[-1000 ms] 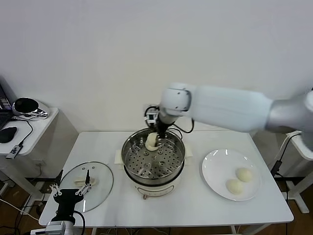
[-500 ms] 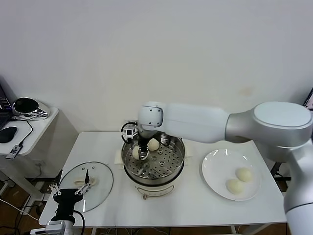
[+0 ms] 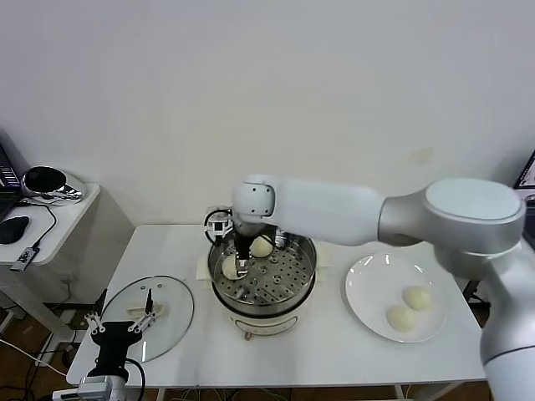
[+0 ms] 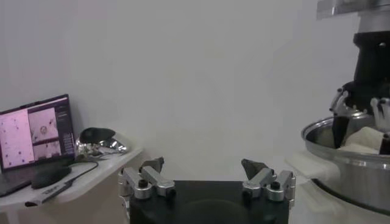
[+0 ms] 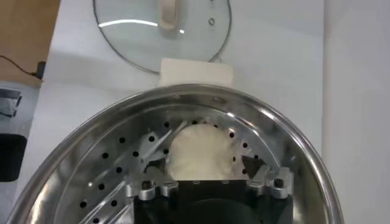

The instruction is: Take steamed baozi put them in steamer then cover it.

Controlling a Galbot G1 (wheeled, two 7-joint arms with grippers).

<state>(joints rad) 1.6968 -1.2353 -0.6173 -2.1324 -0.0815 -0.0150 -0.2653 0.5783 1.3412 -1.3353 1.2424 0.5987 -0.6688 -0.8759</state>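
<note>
Releasing a steamed baozi (image 3: pixel 229 266) onto the perforated tray of the steamer (image 3: pixel 292 296), at about nine o'clock inside the pot.
The right hand (image 3: pixel 242 269) reaches down into the steamer with its fingers (image 5: pixel 254 176) spread apart on either side of this bun, no longer clamping it. A second baozi (image 3: pixel 262 246) lies near twelve o'clock on the tray. Two more baozi (image 3: pixel 416 297) rest on the white plate (image 3: pixel 364 288) at three o'clock from the steamer. The cover (image 3: pixel 170 315) lies flat on the bench (image 3: pixel 334 351) at nine o'clock from the steamer, handle up. The left hand (image 3: pixel 118 327) is parked at the cover's near edge, fingers apart and empty.
</note>
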